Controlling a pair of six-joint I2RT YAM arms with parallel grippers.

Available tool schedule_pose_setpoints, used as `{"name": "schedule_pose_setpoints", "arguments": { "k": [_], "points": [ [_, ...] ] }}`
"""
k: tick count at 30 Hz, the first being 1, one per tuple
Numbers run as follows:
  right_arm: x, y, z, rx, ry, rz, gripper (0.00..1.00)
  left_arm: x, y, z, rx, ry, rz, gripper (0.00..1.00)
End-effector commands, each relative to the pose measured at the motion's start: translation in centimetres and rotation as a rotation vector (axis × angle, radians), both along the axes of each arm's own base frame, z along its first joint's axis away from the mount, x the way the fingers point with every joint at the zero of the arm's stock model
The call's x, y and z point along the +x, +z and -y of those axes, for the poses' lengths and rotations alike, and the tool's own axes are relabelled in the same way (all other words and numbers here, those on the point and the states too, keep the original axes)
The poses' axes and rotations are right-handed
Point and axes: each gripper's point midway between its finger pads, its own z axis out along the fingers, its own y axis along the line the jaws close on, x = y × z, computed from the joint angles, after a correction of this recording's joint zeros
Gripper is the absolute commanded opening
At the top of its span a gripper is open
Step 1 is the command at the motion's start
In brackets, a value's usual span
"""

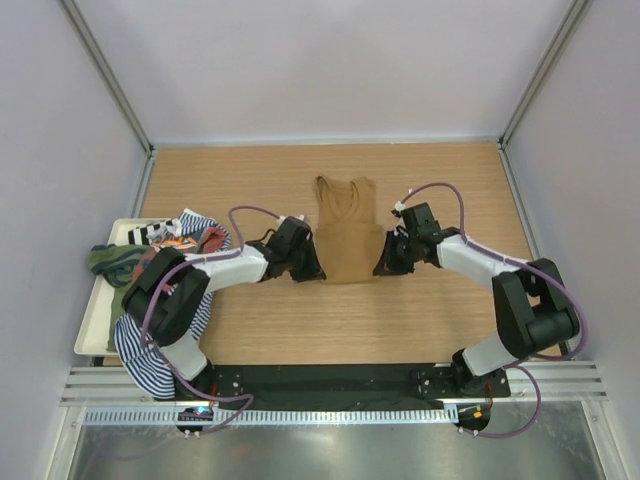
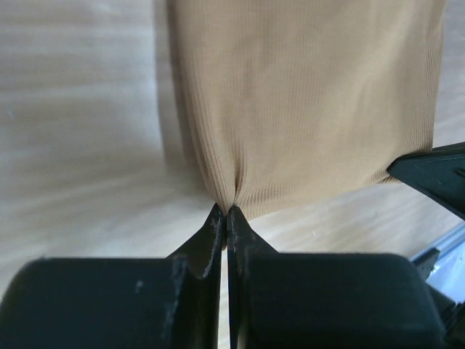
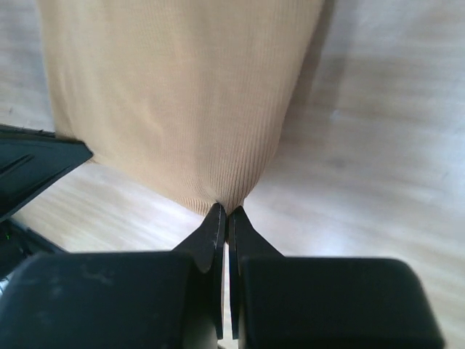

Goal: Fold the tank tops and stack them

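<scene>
Tan tank top (image 1: 345,232): lies flat in the middle of the table (image 1: 420,320); straps at the far end, hem at the near end; the ribbed cloth puckers at both near corners.
Left gripper (image 2: 224,211): clenched on the near-left corner of the hem; jaws pressed together with a fold of tan cloth pinched between the tips; down at table level.
Right gripper (image 3: 224,211): clamped the same way on the near-right corner of the hem; tips closed on a small gather of cloth; each wrist view shows a dark part of the other gripper at its edge.
Tray (image 1: 88,335): white, at the left edge of the table; it holds the other tops in a loose heap.
Heap: striped top (image 1: 150,365) spills over the near-right side; olive top (image 1: 112,260) at the far left; rust-red top (image 1: 195,240) bunched at the far right.
</scene>
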Motion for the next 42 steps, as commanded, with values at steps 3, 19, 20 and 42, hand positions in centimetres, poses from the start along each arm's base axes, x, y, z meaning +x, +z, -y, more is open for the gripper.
{"name": "schedule_pose_setpoints", "arguments": {
  "k": [3,19,20,42],
  "points": [
    [-2.7,2.9,-0.4,-0.027,0.030,0.061,0.01,-2.0,3.3,0.2,-0.019,-0.006,0.080,0.00],
    [-8.6,8.2,1.2,0.013,-0.012,0.118,0.04,-11.1,8.7,1.3,-0.116,-0.073,0.124,0.00],
    [-8.8,8.5,1.2,0.019,-0.008,0.121,0.04,-11.3,9.1,1.3,-0.124,-0.072,0.126,0.00],
    [-9.1,13.0,1.9,0.025,-0.021,0.196,0.04,-15.8,11.6,4.3,-0.192,-0.084,0.141,0.00]
  ]
}}
